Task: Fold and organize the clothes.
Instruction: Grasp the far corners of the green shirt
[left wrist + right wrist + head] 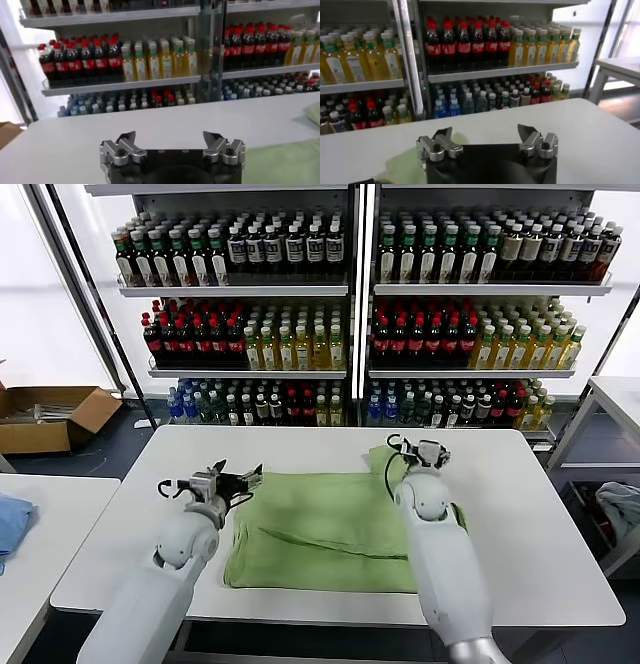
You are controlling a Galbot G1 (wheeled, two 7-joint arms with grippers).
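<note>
The green polo shirt (pixel 325 529) is lying flat on the white surface (pixel 520 514), roughly centred in front of me, plain side up as far as I can tell since I see no print or buttons from the head camera. It looks partly folded already: there's a doubled edge along the near left side and one bit sticking up past the far right corner, so I'd guess there's at least one more fold to go.

Left end effector (pixel 240 481) sits over the shirt's far left corner, fingers spread and holding nothing. In its wrist view the two fingertips are clearly apart with only bare surface between them and a sliver of green off to one side. Right end effector (pixel 425 452) is at the far right corner, beside that sticking-up flap, also spread wide and empty, with green fabric showing just under it in its own wrist view.

My read on why they're moving like this: one per far corner, so both can pinch cloth and pull the far edge toward me evenly. Shelves of bottled drinks (pixel 300 334) behind, not in play.
</note>
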